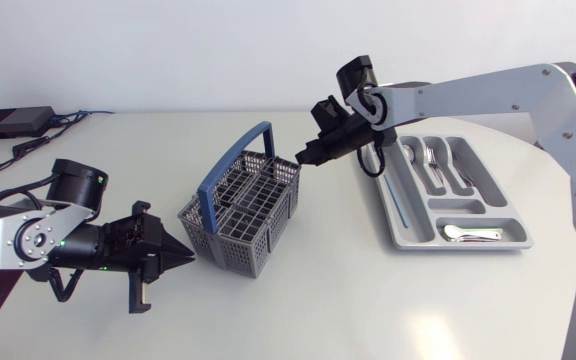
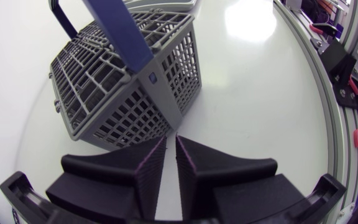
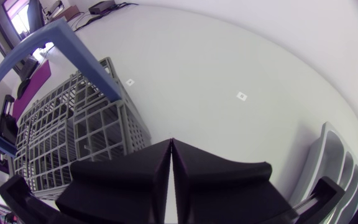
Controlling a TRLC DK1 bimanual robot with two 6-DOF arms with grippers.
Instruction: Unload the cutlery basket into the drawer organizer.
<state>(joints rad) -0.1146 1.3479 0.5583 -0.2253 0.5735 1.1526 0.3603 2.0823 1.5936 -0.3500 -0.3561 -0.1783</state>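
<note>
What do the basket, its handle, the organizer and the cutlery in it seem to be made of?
Basket: likely moulded plastic, matte grey, thin lattice walls. Handle: probably plastic too, smooth blue, faint sheen. Organizer: apparently light-grey plastic, rounded moulded dividers. Cutlery: probably steel, bright reflections.

You are looking at two arms wearing silver-grey links and black joints. On your left arm [image 1: 13, 240], a green light [image 1: 60, 243] is glowing just below the round black joint [image 1: 76, 185], and a black cable [image 1: 63, 285] is looping further below it. Dark screws are dotting your right arm [image 1: 488, 95]. The left gripper [image 2: 171, 138] is showing matte black wedge fingers [image 2: 120, 180] with ribbed inner faces.
</note>
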